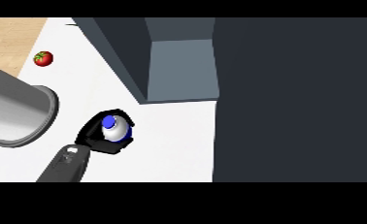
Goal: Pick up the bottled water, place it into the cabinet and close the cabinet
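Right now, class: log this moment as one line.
left hand: curled round bottled water | bottled water: outside cabinet | right hand: not in view

White counter (172,140), evenly lit.
A pale wood strip (18,39) borders its far left corner; a grey metal pot (22,114) stands at the left edge.

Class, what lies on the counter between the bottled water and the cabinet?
Nothing: in the head view only bare white counter separates the bottled water, held in the left hand, from the cabinet.
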